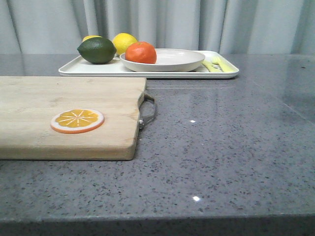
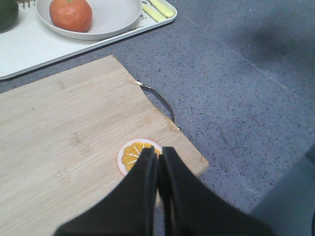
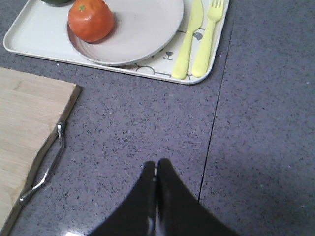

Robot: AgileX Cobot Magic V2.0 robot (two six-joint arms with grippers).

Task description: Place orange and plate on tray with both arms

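Observation:
The orange (image 1: 141, 52) lies in the off-white plate (image 1: 174, 61), and the plate stands on the white tray (image 1: 88, 70) at the back of the table. All three also show in the left wrist view, orange (image 2: 71, 14), plate (image 2: 115, 17), tray (image 2: 29, 49), and in the right wrist view, orange (image 3: 90, 19), plate (image 3: 142, 29), tray (image 3: 34, 34). My left gripper (image 2: 158, 153) is shut and empty above the cutting board. My right gripper (image 3: 157, 164) is shut and empty above the bare counter. Neither gripper shows in the front view.
A wooden cutting board (image 1: 59, 108) with a metal handle (image 1: 148, 110) lies at front left, with an orange slice (image 1: 77, 120) on it. A dark green fruit (image 1: 97, 50) and lemons (image 1: 124, 43) sit at the tray's left end. Yellow cutlery (image 3: 202, 37) lies at its right end.

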